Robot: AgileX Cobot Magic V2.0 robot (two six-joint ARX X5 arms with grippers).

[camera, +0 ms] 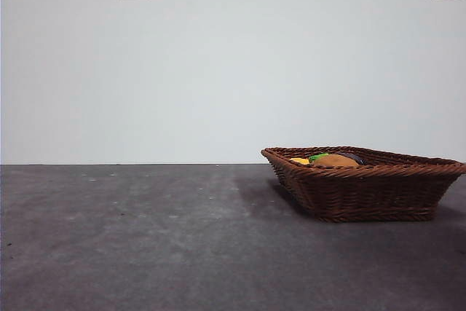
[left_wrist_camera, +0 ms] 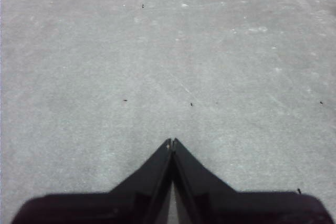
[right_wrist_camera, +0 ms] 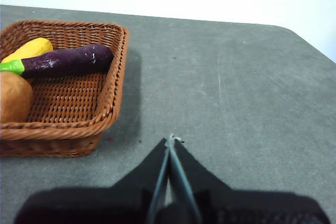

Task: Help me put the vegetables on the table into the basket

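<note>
corn (right_wrist_camera: 29, 49), eggplant (right_wrist_camera: 65, 61), potato (right_wrist_camera: 13, 97) in basket (right_wrist_camera: 113, 100) on table (right_wrist_camera: 236, 93)

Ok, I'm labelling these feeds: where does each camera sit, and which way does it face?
Front view: low at table height, looking level across the table at the basket and wall; no arm shows.
Left wrist view: on the left arm, looking down at bare table; the left pincer is shut.
Right wrist view: on the right arm, facing the basket holding corn, eggplant and potato; the right pincer is shut.
Front and right wrist views share the basket.
</note>
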